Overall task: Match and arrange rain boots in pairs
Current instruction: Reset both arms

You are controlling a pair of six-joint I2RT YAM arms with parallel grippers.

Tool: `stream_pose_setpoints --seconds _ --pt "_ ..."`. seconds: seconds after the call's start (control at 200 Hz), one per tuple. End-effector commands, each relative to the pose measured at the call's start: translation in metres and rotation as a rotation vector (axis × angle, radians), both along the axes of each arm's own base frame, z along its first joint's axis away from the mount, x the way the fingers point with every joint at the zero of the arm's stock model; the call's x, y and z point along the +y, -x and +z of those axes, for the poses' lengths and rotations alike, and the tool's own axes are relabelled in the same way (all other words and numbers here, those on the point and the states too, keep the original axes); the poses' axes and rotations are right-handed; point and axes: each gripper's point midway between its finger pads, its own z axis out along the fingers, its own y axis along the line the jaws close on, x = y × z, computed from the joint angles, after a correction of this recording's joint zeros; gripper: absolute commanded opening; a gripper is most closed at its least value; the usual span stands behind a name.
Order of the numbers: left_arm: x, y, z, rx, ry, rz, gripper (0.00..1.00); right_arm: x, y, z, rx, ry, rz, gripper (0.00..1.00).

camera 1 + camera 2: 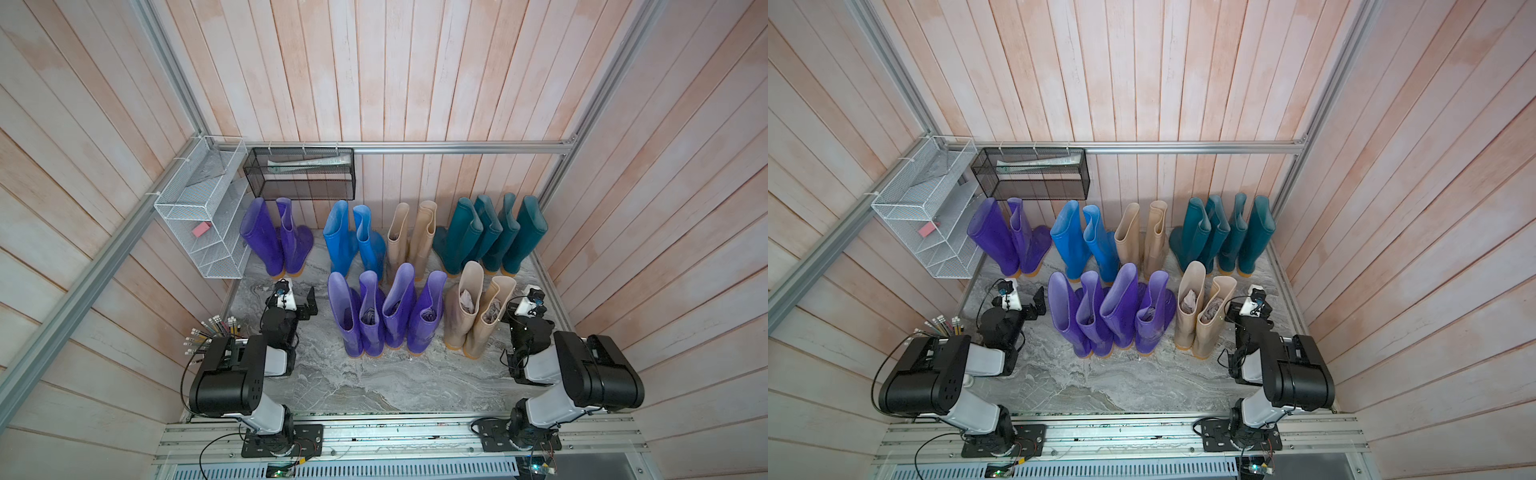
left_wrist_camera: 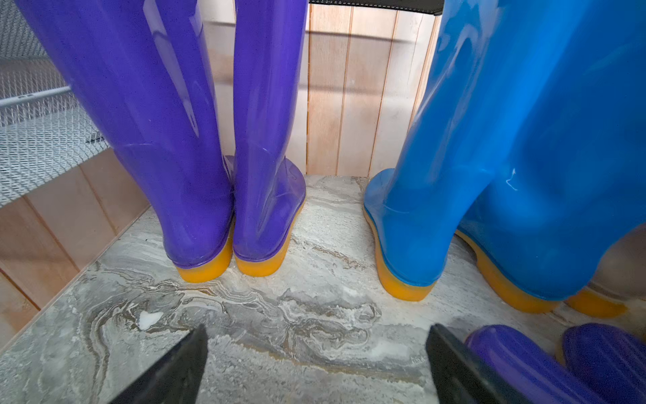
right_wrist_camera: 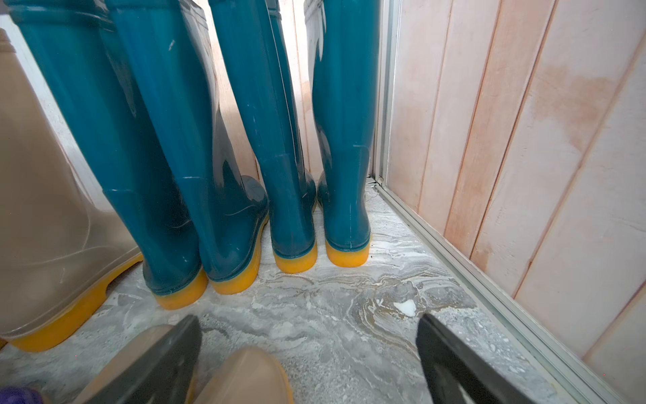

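Tall glossy rubber rain boots (image 1: 399, 307) with orange soles stand in colour-matched pairs; sorting looks finished. The left gripper (image 2: 316, 330) and right gripper (image 3: 310, 318) gape empty.

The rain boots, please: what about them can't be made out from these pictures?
- Insides of the back-row teal boots: hidden by their own shafts in both top views.
- Grey stuffing in the front beige boots: too small to identify in a top view.
- Tops of the purple pair and blue pair: cut off by the left wrist view's edge.
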Motion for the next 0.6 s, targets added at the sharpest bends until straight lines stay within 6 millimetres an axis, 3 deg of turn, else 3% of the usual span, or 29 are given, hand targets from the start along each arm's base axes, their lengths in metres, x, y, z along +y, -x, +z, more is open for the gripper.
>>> stream_pose_setpoints --seconds 0.0,0.595 --pt "-0.0018 -0.0011 0.0008 -0.002 -0.013 -0.016 1.00 -0.0054 -0.0022 -0.0037 0.022 0.015 -0.043 0.98" --pt "-0.0016 -0.0012 0.0007 -0.001 -0.013 -0.016 1.00 0.0007 -0.0082 -0.0055 0.046 0.057 -0.052 0.98"
